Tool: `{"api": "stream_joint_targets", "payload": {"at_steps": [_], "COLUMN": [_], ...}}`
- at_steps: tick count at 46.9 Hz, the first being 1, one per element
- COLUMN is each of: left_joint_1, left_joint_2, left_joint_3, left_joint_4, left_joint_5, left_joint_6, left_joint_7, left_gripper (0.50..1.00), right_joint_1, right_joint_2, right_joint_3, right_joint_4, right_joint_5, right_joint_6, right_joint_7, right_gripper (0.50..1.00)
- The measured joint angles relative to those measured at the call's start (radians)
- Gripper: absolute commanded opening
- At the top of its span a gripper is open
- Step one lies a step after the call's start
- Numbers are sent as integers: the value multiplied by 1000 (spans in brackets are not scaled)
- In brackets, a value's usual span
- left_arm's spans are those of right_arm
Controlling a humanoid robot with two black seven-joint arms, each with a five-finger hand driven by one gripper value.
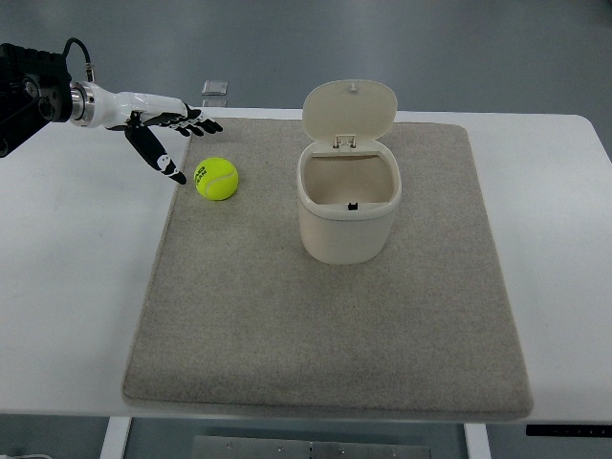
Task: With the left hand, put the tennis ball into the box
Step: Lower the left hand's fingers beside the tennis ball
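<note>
The tennis ball point(217, 179) is lying on the grey mat point(330, 335), near its far left corner, well apart from the box point(347, 215) to its right. The box is standing upright on the mat with its lid point(350, 111) tipped open. The left hand point(163, 126) is reaching in just left of the ball, fingers point(199, 122) spread and holding nothing, thumb pointing toward the ball. The mat is covering the white table point(67, 287).

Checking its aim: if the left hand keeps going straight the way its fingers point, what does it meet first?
Hard to say: the left hand points right, so its line seems to pass behind the tennis ball toward the box, but height is unclear, so it may or may not meet the mat first.
</note>
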Motion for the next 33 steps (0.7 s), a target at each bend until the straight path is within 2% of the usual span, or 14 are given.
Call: {"api": "stream_joint_targets", "payload": {"at_steps": [33], "left_joint_1": [61], "left_joint_2": [-55], "left_joint_3": [3], "left_joint_4": [10], "left_joint_5": [10], "left_joint_6": [90], "left_joint_7": [1], "left_gripper": [981], "right_joint_1": [0], "right_joint_2": [0], "right_joint_3": [0], "right_joint_4": [0], "right_joint_5": [0], "right_joint_6": [0], "right_joint_7": [0], "right_gripper": [901]}}
